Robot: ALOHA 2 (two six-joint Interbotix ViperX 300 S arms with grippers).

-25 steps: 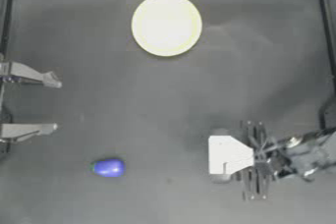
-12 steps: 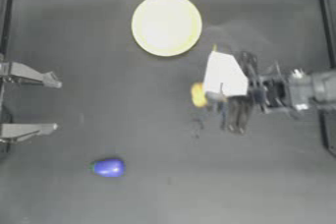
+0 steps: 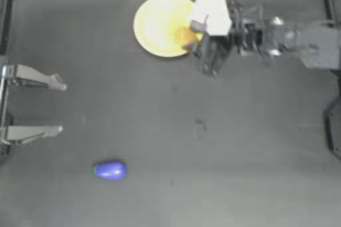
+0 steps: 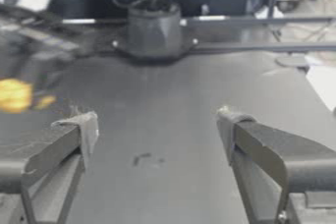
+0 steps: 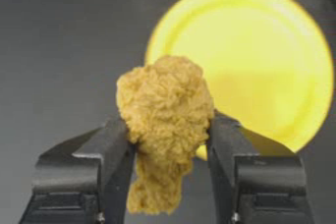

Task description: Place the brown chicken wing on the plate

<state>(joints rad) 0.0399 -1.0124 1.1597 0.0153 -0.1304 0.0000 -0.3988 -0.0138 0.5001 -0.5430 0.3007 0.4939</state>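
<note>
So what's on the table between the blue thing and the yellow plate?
Nothing. In the top view, only bare dark table lies between the blue thing and the plate.

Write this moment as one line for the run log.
right hand: shut on wing, over right part of plate | left hand: open, parked at left | wing not released

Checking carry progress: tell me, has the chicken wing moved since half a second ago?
Yes. Held in the right gripper, the brown chicken wing has travelled up the top view, from below the plate to over its right edge.
</note>
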